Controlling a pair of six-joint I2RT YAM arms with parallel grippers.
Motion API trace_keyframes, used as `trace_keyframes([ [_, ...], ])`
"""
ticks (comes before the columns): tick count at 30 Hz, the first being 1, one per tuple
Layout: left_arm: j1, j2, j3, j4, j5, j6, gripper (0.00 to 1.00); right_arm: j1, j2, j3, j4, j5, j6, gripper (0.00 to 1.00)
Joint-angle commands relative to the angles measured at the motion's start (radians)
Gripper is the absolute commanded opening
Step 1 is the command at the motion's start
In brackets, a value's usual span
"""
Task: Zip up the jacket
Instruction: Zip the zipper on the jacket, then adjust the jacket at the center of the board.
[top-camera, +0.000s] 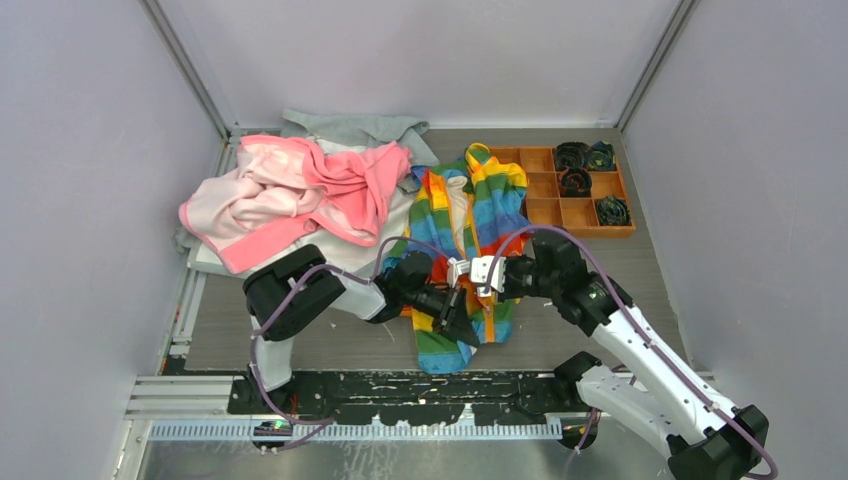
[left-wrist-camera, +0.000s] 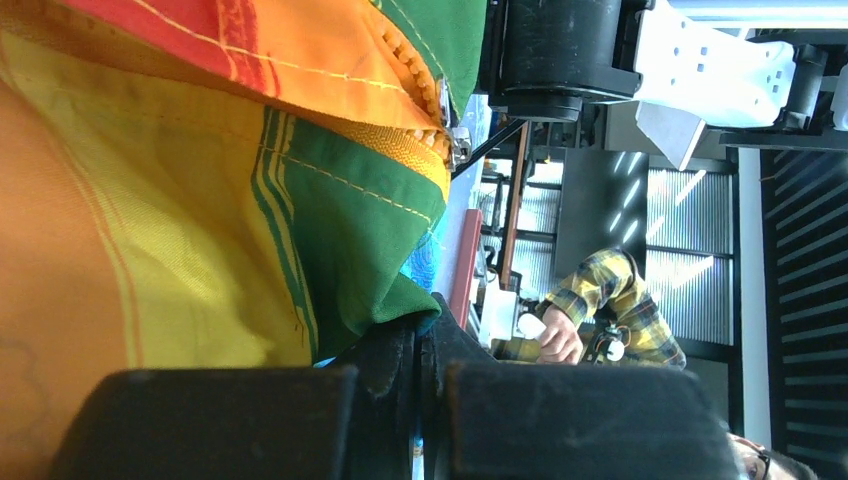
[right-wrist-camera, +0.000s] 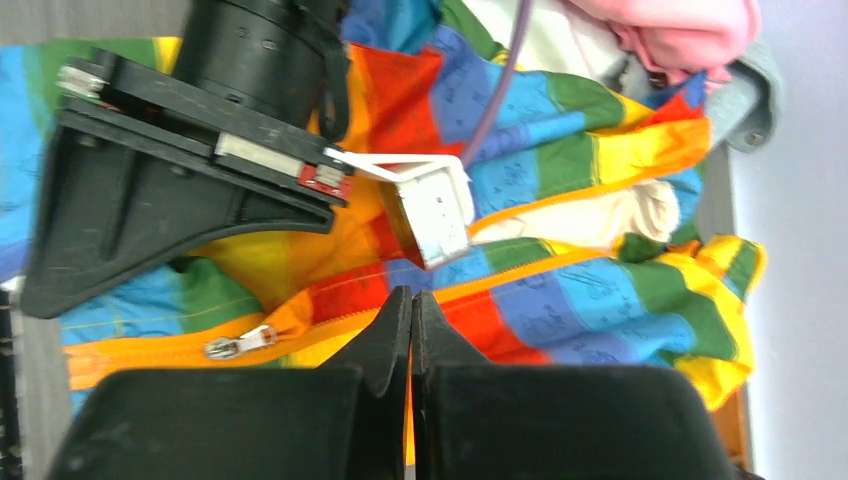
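Though the top view hides the fingertips, the wrist cameras show the left gripper (left-wrist-camera: 421, 335) clamped on a green fold of the jacket (left-wrist-camera: 200, 210). The right gripper (right-wrist-camera: 410, 305) is closed, its tips in the air above the jacket. Both arms bend inward over the jacket's lower half.

Soft rainbow-striped jacket (top-camera: 505, 195): red, orange, yellow, green, blue horizontal bands, cream lining, orange zipper tape (right-wrist-camera: 130, 358). Crumpled pink garment (top-camera: 300, 190). Orange compartment tray (top-camera: 545, 212).
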Motion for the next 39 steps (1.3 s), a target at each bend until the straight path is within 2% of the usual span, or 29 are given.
trace_keyframes([
  [1,-0.013,-0.039,-0.003,-0.016,0.004,0.033,0.00,-0.004,0.011,0.065,-0.136,-0.151,0.041,0.01],
  [2,-0.014,-0.033,-0.002,-0.016,0.001,0.034,0.00,-0.006,0.010,0.062,-0.155,-0.173,0.072,0.04],
  [6,-0.018,-0.010,-0.013,0.006,-0.017,0.027,0.00,-0.035,0.013,0.055,-0.208,-0.242,0.143,0.30],
  [8,-0.020,-0.007,-0.024,0.026,-0.031,0.019,0.00,-0.068,0.034,0.070,-0.253,-0.273,0.108,0.36],
  [10,-0.020,-0.011,-0.034,0.032,-0.049,0.017,0.00,-0.103,0.070,0.095,-0.311,-0.301,0.055,0.40],
  [14,-0.021,-0.028,-0.055,0.061,-0.106,0.014,0.07,-0.140,0.138,0.156,-0.434,-0.315,-0.065,0.48],
  [18,-0.023,-0.064,-0.086,0.092,-0.181,0.021,0.19,-0.145,0.223,0.251,-0.593,-0.273,-0.170,0.49],
  [22,-0.023,-0.142,-0.120,0.057,-0.266,0.062,0.36,-0.156,0.272,0.318,-0.662,-0.250,-0.177,0.50],
  [25,-0.023,-0.248,-0.145,-0.053,-0.349,0.148,0.42,-0.156,0.278,0.329,-0.647,-0.256,-0.095,0.51],
  [28,-0.023,-0.388,-0.147,-0.236,-0.444,0.262,0.44,-0.158,0.277,0.328,-0.629,-0.253,0.010,0.53],
  [31,-0.022,-0.529,-0.124,-0.428,-0.578,0.390,0.47,-0.161,0.271,0.328,-0.579,-0.207,0.173,0.58],
  [33,-0.023,-0.597,-0.100,-0.529,-0.679,0.461,0.51,-0.163,0.271,0.339,-0.570,-0.179,0.225,0.60],
  [37,-0.018,-0.646,-0.036,-0.672,-0.865,0.548,0.66,-0.175,0.283,0.379,-0.573,-0.129,0.325,0.61],
  [39,-0.012,-0.629,0.001,-0.730,-0.990,0.529,0.72,-0.183,0.300,0.407,-0.581,-0.104,0.373,0.61],
])
